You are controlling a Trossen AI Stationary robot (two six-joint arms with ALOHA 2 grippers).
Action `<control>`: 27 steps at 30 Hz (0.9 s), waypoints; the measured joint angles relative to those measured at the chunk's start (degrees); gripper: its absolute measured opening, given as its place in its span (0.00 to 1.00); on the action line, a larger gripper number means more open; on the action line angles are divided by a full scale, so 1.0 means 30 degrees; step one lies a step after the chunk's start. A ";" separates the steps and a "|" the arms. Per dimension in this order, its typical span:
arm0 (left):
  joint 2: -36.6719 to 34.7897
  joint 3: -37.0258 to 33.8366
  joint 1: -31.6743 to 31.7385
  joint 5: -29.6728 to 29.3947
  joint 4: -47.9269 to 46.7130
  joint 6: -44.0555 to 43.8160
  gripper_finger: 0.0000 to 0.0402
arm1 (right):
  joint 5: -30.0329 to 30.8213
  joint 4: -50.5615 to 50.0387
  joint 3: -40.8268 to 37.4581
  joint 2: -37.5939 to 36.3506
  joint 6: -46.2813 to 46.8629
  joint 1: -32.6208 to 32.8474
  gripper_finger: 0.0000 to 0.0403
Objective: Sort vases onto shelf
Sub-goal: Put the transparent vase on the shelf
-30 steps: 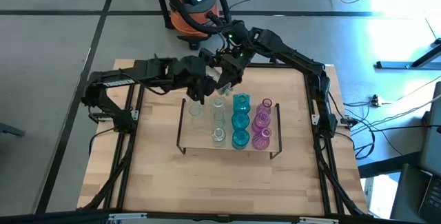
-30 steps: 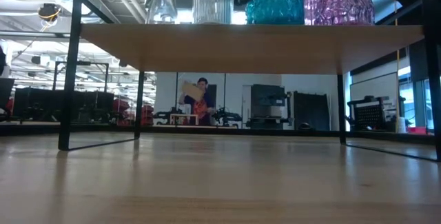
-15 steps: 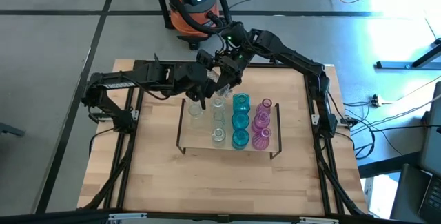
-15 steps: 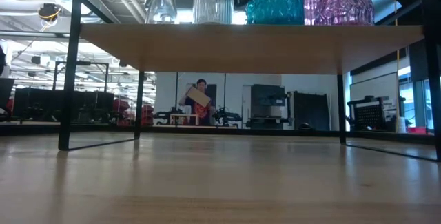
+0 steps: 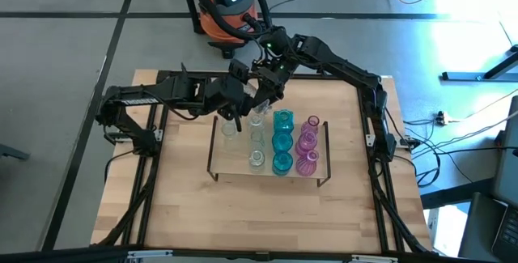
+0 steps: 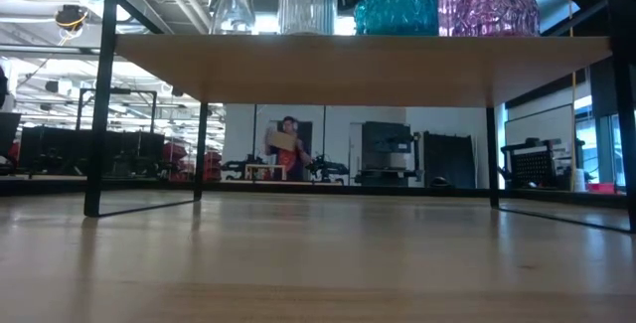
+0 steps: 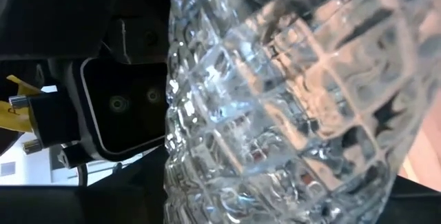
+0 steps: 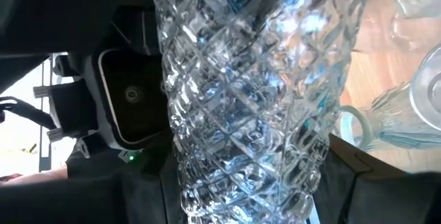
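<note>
Up close, both grippers meet at the shelf's (image 5: 320, 146) far left corner: the left gripper (image 5: 235, 111) and right gripper (image 5: 263, 95) each show the same clear cut-glass vase (image 8: 255, 93) filling their wrist views, apparently grasped. Clear, teal vases (image 5: 282, 142) and pink vases (image 5: 307, 143) stand in rows on the shelf.

High view looks straight down on the whole light-wood tabletop (image 5: 243, 206); low view sits at table height, facing level under the low light-wood shelf board (image 6: 358, 65) into the room. The 2 wrist views sit right against the same clear cut-glass vase (image 7: 289, 107), and the shelf shows in both high and low views.
</note>
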 joint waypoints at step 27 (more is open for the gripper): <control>-0.0044 0.0036 -0.0785 -0.1826 0.0179 -0.0427 0.58 | 0.0380 0.0830 -0.0029 0.0029 -0.0299 0.0235 0.78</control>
